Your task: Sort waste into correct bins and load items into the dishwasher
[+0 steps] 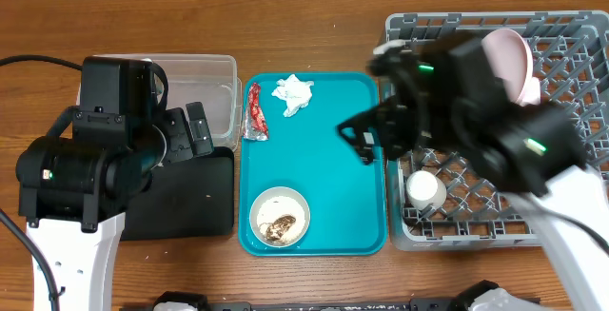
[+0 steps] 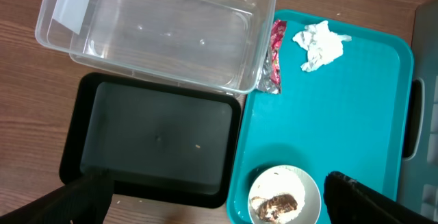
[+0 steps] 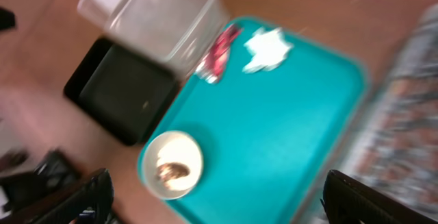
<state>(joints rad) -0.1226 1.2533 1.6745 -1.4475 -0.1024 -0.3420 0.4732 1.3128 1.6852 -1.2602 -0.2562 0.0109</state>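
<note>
Spread wide and empty, the right gripper [image 3: 217, 179] was moving well above the table.

left end effector [image 2: 219, 183]: jaws apart | right end effector [image 3: 217, 179]: jaws apart
</note>
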